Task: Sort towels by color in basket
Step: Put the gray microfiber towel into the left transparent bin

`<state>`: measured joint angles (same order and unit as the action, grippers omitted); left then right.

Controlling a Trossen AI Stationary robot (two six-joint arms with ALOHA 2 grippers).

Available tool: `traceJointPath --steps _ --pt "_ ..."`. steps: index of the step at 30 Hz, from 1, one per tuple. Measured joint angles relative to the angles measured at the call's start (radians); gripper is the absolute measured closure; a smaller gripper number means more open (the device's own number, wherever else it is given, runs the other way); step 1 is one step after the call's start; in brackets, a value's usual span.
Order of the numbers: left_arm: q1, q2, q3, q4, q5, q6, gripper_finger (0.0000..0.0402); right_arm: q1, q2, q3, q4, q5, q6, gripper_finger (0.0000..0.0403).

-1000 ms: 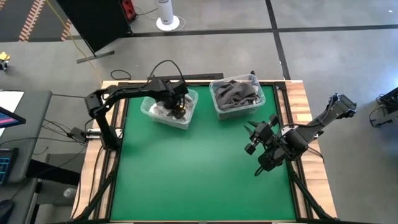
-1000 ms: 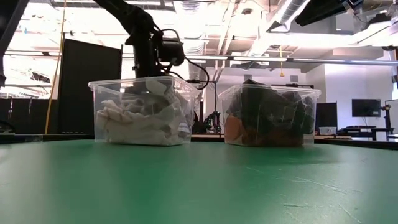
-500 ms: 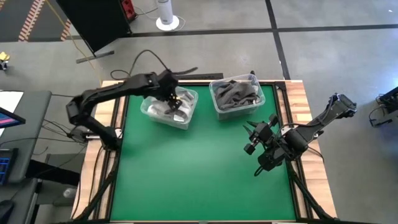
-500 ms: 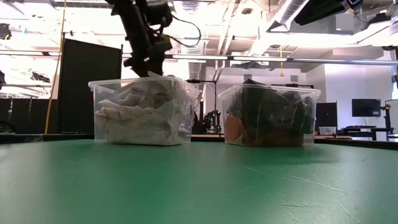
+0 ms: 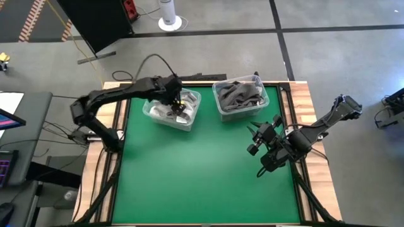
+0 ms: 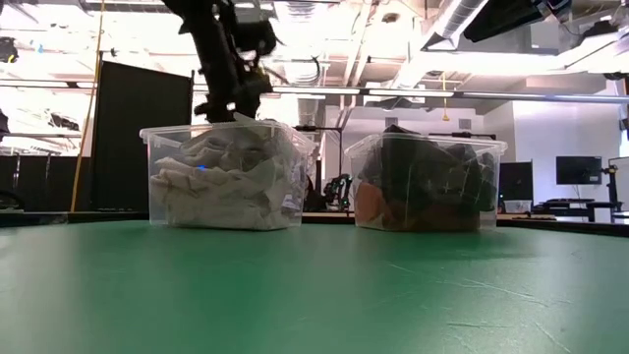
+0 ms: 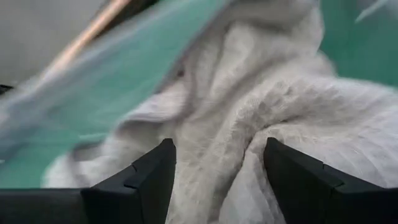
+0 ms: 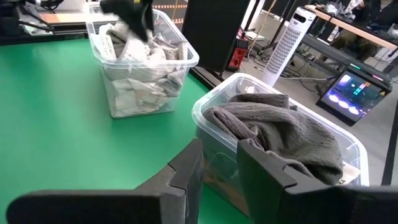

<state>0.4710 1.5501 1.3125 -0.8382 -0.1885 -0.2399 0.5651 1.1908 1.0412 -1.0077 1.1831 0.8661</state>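
Two clear plastic bins stand at the table's far side. The left bin (image 5: 150,112) holds white and light grey towels (image 6: 224,177), heaped up to its rim. The right bin (image 5: 221,112) holds dark grey towels (image 5: 240,93), with an orange towel (image 6: 371,208) low against its near wall. My left gripper (image 5: 178,105) hangs over the left bin at the top of the heap (image 6: 239,106). It is open, its fingers on either side of a ridge of pale towel (image 7: 217,143). My right gripper (image 5: 264,137) waits open above the table's right part, away from both bins. My left gripper points down into the left bin, and a ridge of white towel (image 7: 214,168) rises between its open fingers (image 7: 149,180). I cannot tell whether the fingers touch the cloth.
Green table surface (image 5: 196,176) lies bare in front of the bins and to the left of the right arm. The table has wooden edges (image 5: 308,107). In the right wrist view both bins (image 8: 143,62) (image 8: 280,134) stand ahead of the right gripper (image 8: 219,155).
My left gripper has risen from deep among the towels of the left bin to the level of its rim, and its arm has swung outward to the left. The pale heap, pressed low a second ago, now stands up to the bin's rim.
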Motion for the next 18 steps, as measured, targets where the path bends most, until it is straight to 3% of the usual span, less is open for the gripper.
traceJointPath --steps 10,18 --pt "-0.015 0.197 -0.076 0.124 0.050 0.023 0.0168 -0.003 0.000 0.000 0.000 -0.004 0.000 0.0275" --pt "-0.009 0.098 -0.051 0.078 0.059 0.044 0.0168 -0.003 0.000 0.000 -0.001 -0.009 -0.003 0.0275"
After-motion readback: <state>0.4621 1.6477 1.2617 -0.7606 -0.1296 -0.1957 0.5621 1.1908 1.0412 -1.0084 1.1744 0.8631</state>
